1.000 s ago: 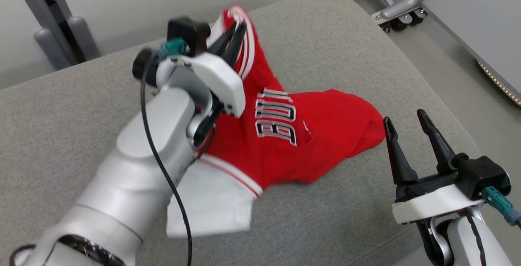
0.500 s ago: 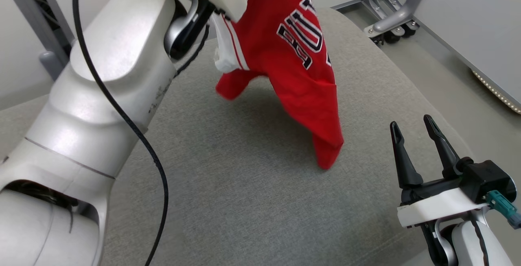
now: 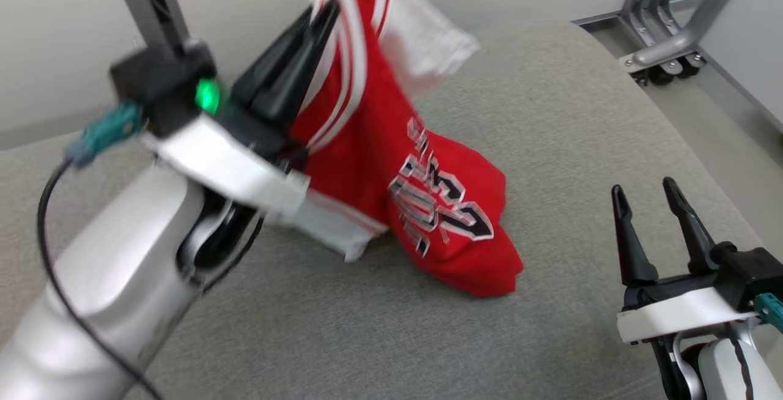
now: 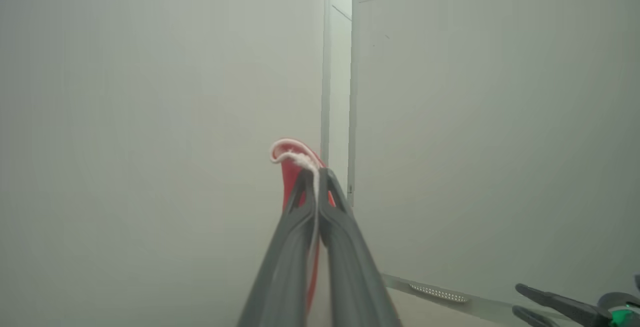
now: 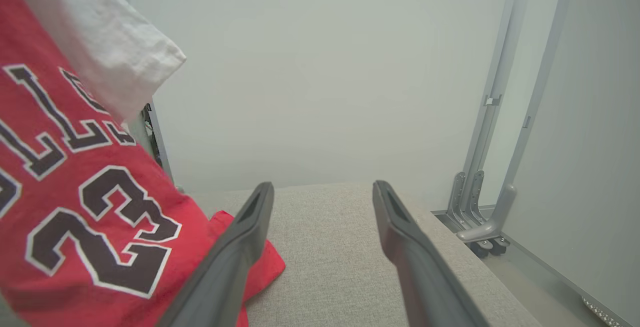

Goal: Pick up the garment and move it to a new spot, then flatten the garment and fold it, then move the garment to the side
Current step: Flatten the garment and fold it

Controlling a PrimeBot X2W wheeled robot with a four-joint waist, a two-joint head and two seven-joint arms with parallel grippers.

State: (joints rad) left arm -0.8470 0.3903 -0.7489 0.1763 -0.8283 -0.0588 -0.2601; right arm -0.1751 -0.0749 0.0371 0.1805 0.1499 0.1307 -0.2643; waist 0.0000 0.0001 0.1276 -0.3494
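The garment [image 3: 397,161] is a red jersey with white sleeves, white striped trim and dark lettering with the number 23. My left gripper [image 3: 327,8] is shut on its striped trim and holds it up, so the cloth hangs down with its lower part resting bunched on the grey cushion [image 3: 550,112]. The left wrist view shows a red and white fold of the garment [image 4: 292,159] pinched between that gripper's [image 4: 314,173] closed fingers. My right gripper [image 3: 645,189] stands open at the lower right, apart from the cloth. Seen from the right wrist, the garment [image 5: 75,177] lies left of my right gripper [image 5: 322,187].
A grey metal stand with castors [image 3: 673,51] is on the floor at the back right, also seen as a stand [image 5: 480,217] in the right wrist view. A dark post [image 3: 150,2] rises behind my left arm. Pale walls [image 4: 150,117] lie beyond the cushion.
My left gripper lifted the jersey off the cushion, then came down and toward the left; the lower part now rests bunched on the cushion. The head camera shifted. The right gripper stayed open.
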